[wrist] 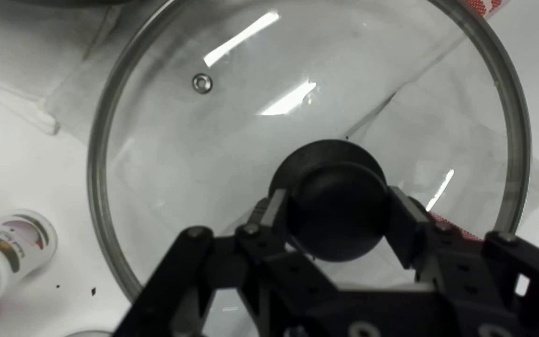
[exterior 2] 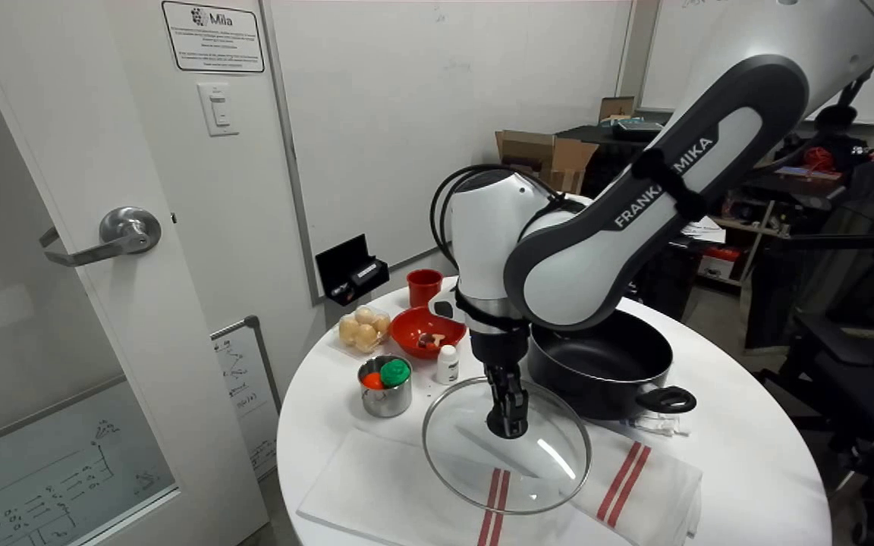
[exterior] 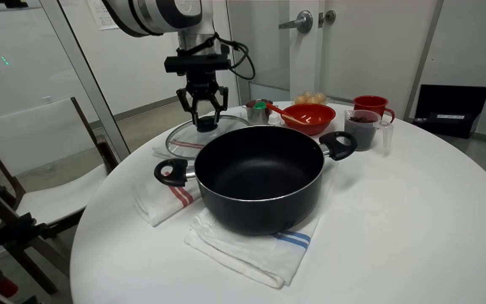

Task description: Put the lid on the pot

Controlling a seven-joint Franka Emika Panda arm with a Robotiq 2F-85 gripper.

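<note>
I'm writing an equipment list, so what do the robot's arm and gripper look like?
The arm is white with dark grey sections, rounded joints and FRANKA lettering; a black strap partly covers the word after it. Black cables loop out beside it. The gripper is black, with two angular, jointed fingers.

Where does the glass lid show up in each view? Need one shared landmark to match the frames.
In an exterior view: lid mostly left of centre, partly hidden behind the pot.
In an exterior view: lid in the lower half, slightly right of centre.
Wrist view: lid fills most of the picture, cut off at the top.
Shared landmark: small white bottle, at lower left in the wrist view.
</note>
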